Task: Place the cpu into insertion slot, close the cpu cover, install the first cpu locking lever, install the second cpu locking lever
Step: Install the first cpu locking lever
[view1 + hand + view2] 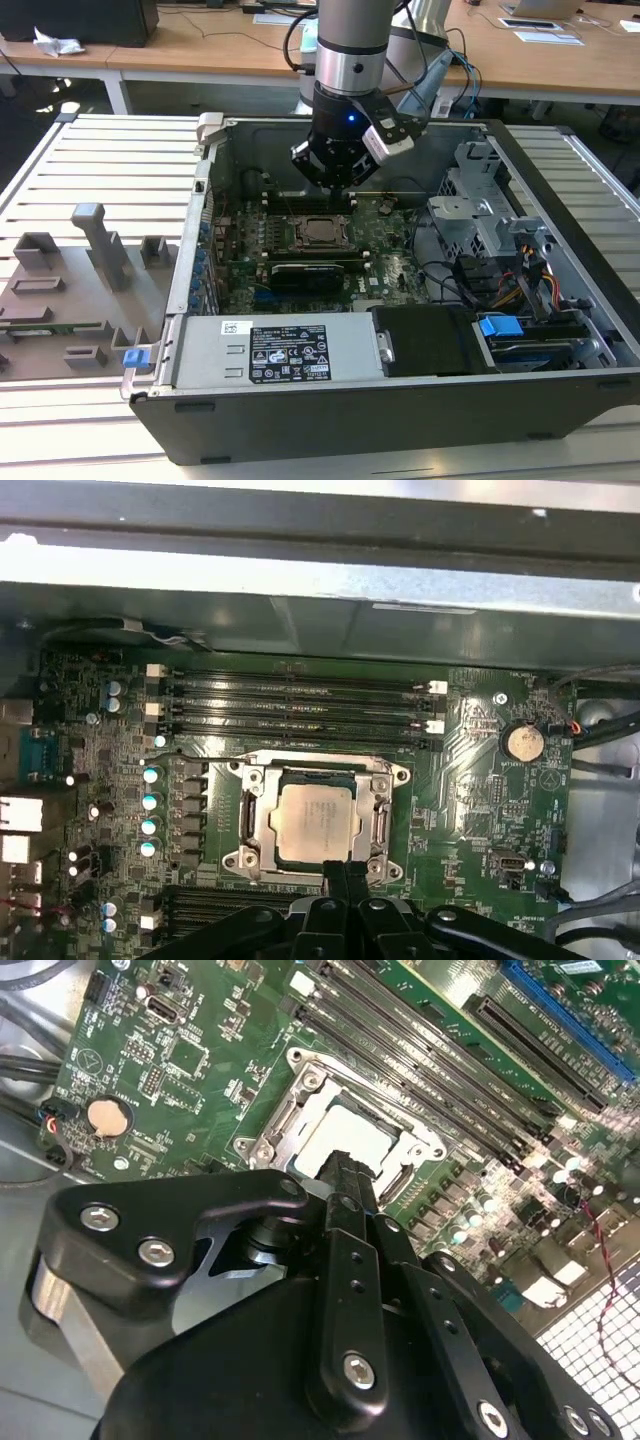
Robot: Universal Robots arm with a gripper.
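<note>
1. Arm (350, 50) comes down near-vertical from the far side into the open computer case (400, 400). The wrist is low over the motherboard (390, 250).
2. Gripper (338, 188) points down, above the cpu (315, 822).
3. Fingers (335, 880) are pressed together with nothing between them. Their tips are in the air above the cpu, not touching the cover (262, 825).
4. The cpu sits flat in the insertion slot (316, 778), silver top up, and the cover frame lies down around it.
5. Memory slots (300, 705) run alongside the socket, and a coin cell (522, 742) is on the board nearby.
6. The power supply (270, 355) lies along the case's near wall.
7. The case stands on a slatted table (100, 160). A grey fixture tray (60, 290) is on the exterior view's left, and wooden desks (200, 40) are at the far side.
</note>
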